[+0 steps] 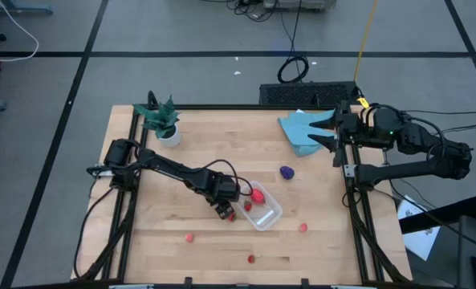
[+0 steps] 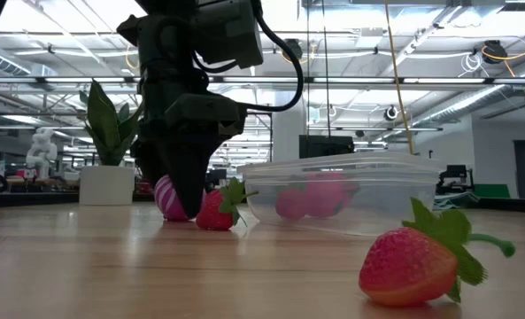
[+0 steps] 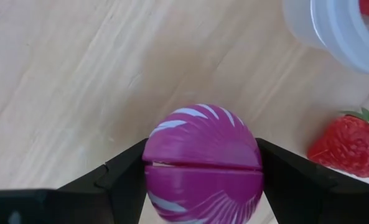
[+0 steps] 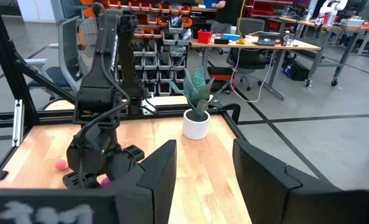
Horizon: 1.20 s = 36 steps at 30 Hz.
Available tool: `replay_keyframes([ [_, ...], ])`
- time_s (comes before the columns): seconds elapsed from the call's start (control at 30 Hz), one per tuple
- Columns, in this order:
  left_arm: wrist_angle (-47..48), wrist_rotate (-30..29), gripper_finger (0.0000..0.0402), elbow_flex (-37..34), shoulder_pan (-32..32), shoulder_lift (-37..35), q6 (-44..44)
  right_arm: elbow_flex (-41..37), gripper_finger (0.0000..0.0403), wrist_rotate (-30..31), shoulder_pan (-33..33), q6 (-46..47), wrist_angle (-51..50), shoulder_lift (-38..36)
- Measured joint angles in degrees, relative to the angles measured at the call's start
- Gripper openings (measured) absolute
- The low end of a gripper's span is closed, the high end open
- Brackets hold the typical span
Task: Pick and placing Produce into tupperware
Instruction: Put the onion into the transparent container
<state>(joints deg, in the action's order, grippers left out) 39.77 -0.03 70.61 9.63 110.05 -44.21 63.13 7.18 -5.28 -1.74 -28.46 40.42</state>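
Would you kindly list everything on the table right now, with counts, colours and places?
Striped ball: one, magenta, between left gripper's fingers.
Strawberries: four loose on the table, red, around the tub.
Tupperware: one, clear, table centre, pink-red fruit inside.
Purple fruit: one, dark, right of centre.
Cloth: one, blue, far right.
Potted plant: one, green, far left.
Left gripper: part open around the striped ball.
Right gripper: open, above the cloth.
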Motion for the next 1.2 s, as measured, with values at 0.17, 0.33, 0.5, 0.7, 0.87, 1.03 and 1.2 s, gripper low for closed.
replay_keyframes([
  [0.17,0.0,0.0,0.0273,0.0,0.0,0.0,-0.1,0.0,0.0151,0.0,0.0,0.0,0.0,0.0],
  [0.33,0.0,0.0,0.0273,0.0,0.0,0.0,-0.3,0.0,0.0151,0.0,0.0,0.0,0.0,0.0],
  [0.5,0.0,0.0,0.0273,0.0,0.0,0.0,-0.5,0.0,0.0151,0.0,0.0,0.0,0.0,0.0],
  [0.7,0.0,0.0,0.0273,0.0,0.0,0.0,-0.9,0.0,0.0151,0.0,0.0,0.0,0.0,0.0],
  [0.87,0.0,0.0,0.0269,0.0,0.0,0.0,-1.0,0.0,0.0151,0.0,0.0,0.0,0.0,0.0],
  [1.03,0.0,0.2,0.0241,0.1,0.0,-0.1,-0.9,0.0,0.0151,0.0,0.0,0.0,0.0,0.0],
  [1.2,-0.1,0.4,0.0250,0.1,0.0,-0.4,-1.0,0.0,0.0151,0.0,0.0,0.0,0.0,0.0],
])
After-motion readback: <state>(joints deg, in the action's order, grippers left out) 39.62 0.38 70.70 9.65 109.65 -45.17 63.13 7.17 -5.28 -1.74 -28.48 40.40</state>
